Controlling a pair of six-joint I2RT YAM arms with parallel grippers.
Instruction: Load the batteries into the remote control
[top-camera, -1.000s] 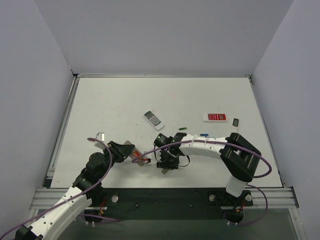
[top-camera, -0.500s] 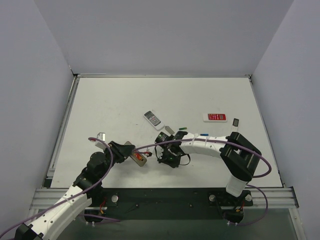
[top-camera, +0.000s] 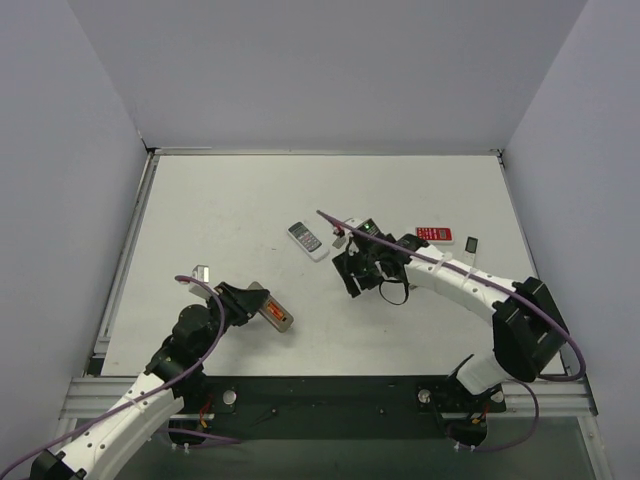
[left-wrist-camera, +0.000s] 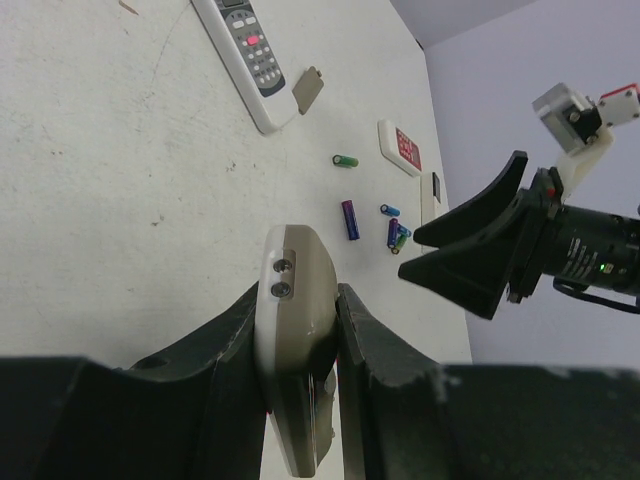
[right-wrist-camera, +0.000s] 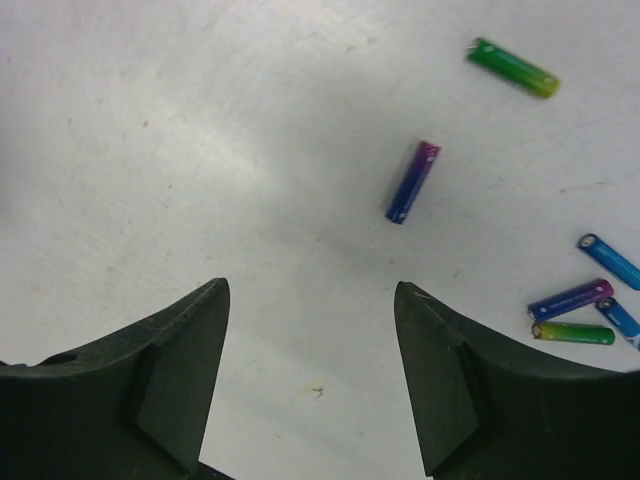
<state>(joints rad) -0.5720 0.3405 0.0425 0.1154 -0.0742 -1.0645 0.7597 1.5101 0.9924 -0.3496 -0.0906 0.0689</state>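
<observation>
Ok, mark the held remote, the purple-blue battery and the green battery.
held remote (left-wrist-camera: 297, 310): left wrist view, middle of its tan back.
purple-blue battery (right-wrist-camera: 412, 181): right wrist view, middle of its barrel.
green battery (right-wrist-camera: 512, 67): right wrist view, middle of its barrel.

No text, brand or number can be read. Markings on the white remote (left-wrist-camera: 245, 50) and red remote (left-wrist-camera: 400, 148) are too small and blurred; the batteries (right-wrist-camera: 412, 181) show only colour, no legible print.

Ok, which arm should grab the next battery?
Right. The right gripper is open and hovers just short of the blue-purple battery, while the left gripper is shut on the remote control.
</observation>
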